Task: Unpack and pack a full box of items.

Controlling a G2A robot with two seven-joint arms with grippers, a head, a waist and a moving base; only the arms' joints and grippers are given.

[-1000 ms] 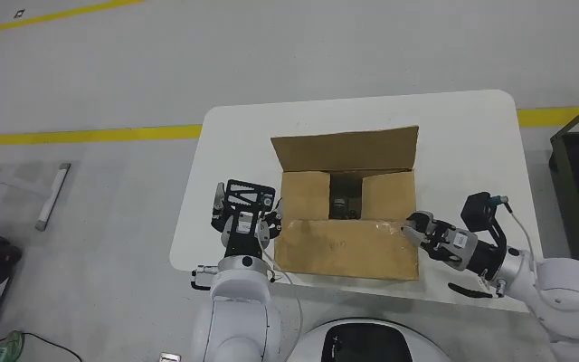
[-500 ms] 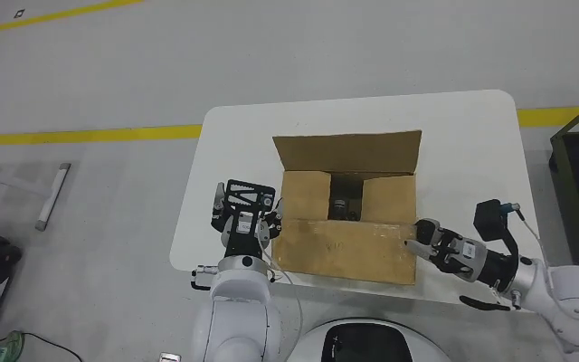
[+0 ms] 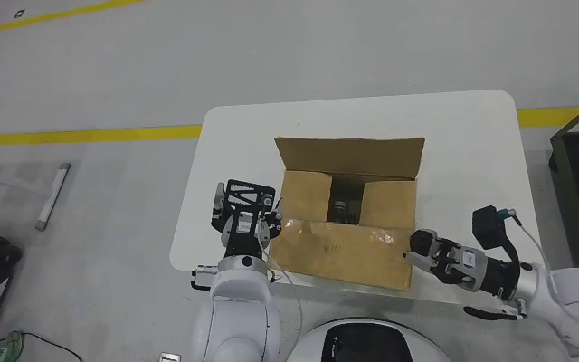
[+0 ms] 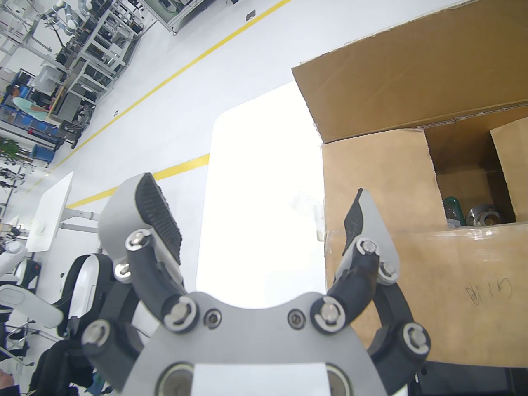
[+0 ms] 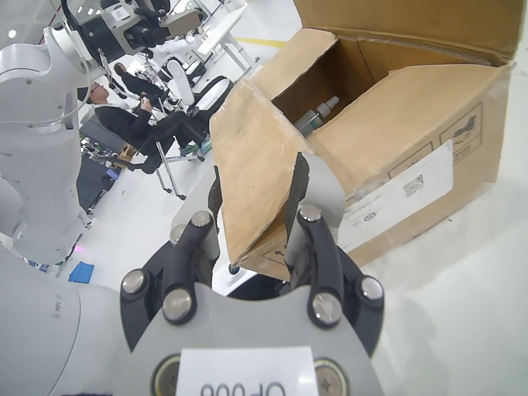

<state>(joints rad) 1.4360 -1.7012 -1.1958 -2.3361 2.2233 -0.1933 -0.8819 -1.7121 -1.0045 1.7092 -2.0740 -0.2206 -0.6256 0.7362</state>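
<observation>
Box sits on the table toward its near edge, approx mid-width, top open. Far flap stands up. Two side flaps lean in over the opening w/ a gap between them where contents show: a spray bottle and a metal flange. So the box looks loaded, and nothing is out on the table yet.

Key relation: the near flap runs lengthwise along the table's near edge, L to R, folded outward toward the robot. R gripper is at the flap's R end, fingers part open around that corner w/ cardboard loosely between them, i.e. not pinching it. L gripper is at the opposite end, just beside the box's near-L corner and over the table's near-L part. Its fingers are spread wide and hold nothing. Can't tell if its inner finger touches the box wall.

Judgement: step in hand = opening the near flap for access; unpacking proper not begun. The flap is gripped at neither end now; pulling it out or down by one end may twist it or drag the box toward the table's near edge, and nothing steadies the L side. L gripper is nearer the L side flap and R is at the near flap, so L is prob. the one to fold that flap back or brace the box. The gap between the side flaps is narrow, so both likely need folding back before a gripper reaches the items.
</observation>
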